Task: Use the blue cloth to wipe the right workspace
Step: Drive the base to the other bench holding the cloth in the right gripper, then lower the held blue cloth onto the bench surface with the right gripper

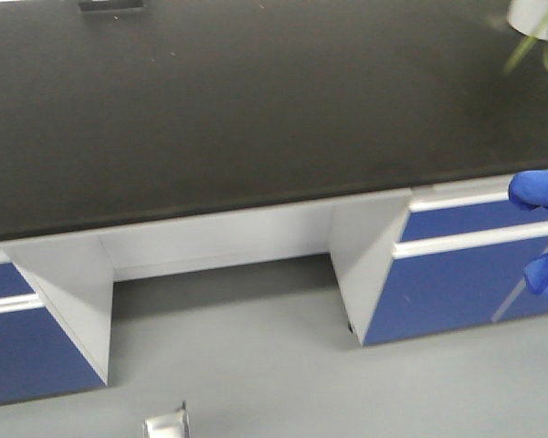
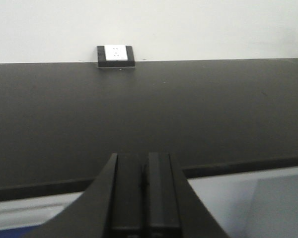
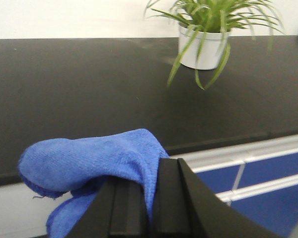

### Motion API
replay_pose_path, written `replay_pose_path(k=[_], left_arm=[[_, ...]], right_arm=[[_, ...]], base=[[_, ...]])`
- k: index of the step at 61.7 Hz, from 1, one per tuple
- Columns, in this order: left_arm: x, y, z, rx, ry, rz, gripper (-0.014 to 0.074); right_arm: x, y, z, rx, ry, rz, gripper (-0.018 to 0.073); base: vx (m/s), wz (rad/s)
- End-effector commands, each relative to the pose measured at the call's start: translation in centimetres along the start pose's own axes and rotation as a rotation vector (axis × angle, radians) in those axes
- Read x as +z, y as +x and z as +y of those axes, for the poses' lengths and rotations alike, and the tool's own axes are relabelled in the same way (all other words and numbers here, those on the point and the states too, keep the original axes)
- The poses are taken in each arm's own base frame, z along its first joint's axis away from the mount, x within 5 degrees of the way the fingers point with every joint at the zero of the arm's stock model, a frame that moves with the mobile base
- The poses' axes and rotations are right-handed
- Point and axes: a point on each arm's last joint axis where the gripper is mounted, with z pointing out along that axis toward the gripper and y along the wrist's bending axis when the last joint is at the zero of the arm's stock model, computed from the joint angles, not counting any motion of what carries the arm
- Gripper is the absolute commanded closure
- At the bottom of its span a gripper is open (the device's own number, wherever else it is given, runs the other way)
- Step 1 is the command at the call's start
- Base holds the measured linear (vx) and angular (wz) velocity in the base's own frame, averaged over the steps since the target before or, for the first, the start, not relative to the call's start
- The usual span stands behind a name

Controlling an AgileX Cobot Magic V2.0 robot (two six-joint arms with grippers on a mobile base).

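before the countertop, the right tool clamps blue cloth.

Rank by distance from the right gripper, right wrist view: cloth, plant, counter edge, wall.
1. Cloth: pinched in the right gripper, bunched at the lower left of the view.
2. Counter edge: just ahead, running across the view.
3. Plant: far back on the counter, right of centre.
4. Wall: behind the counter, farthest.
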Motion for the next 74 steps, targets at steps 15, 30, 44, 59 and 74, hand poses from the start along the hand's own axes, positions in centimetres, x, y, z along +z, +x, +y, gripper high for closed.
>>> replay_pose_path(k=[15, 30, 44, 59, 74], left_arm=[[0.04, 0.19, -0.13, -0.007, 0.019, -0.068, 0.0602], [0.04, 0.19, -0.13, -0.007, 0.019, -0.068, 0.0602], [0.04, 0.19, -0.13, -0.007, 0.019, -0.068, 0.0602], [0.04, 0.19, -0.13, -0.007, 0.019, -0.068, 0.0602], [0.04, 0.19, -0.13, -0.007, 0.019, -0.068, 0.0602]], right_arm=[[-0.10, -1.08, 0.08, -0.028, -0.014, -0.039, 0.0564], [-0.10, -1.08, 0.08, -0.028, -0.014, -0.039, 0.0564], [-0.10, -1.08, 0.08, -0.028, -0.014, -0.039, 0.0564], [-0.10, -1.08, 0.08, -0.028, -0.014, -0.039, 0.0564], [-0.10, -1.08, 0.08, -0.028, -0.014, -0.039, 0.0564]], base=[[0.36, 0.24], [0.31, 0.19], [0.27, 0.11], [0.21, 0.03], [0.13, 0.02]])
